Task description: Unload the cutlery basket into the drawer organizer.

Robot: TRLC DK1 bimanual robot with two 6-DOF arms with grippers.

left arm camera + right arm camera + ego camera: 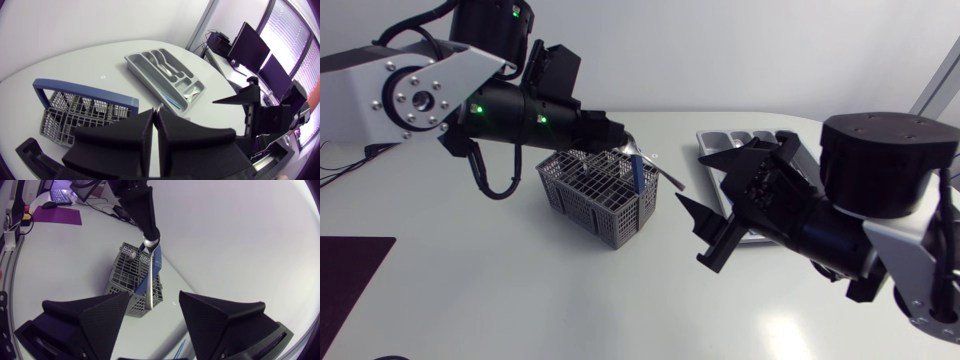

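The left gripper (626, 145) is closed on the top end of a long silver piece of cutlery (149, 287), which hangs over the basket (592, 195) on the bench (520, 290). The right gripper (703, 235) stands open between the basket and the organizer (165, 70). With so small a hold, I think the piece may swing, slip out, or catch on the blue basket handle (156, 261).

We see the grey plastic mesh cutlery basket (592, 195) standing upright, blue handle (635, 178) raised, directly under the pinched fingertips of our left gripper (628, 148). A long silver metal utensil (149, 292), gripped at its upper end between those fingertips, slants down across the basket's rim. The grey plastic drawer organizer (162, 75) lies flat well ahead of those fingers, with silver cutlery (170, 70) in its long compartments.
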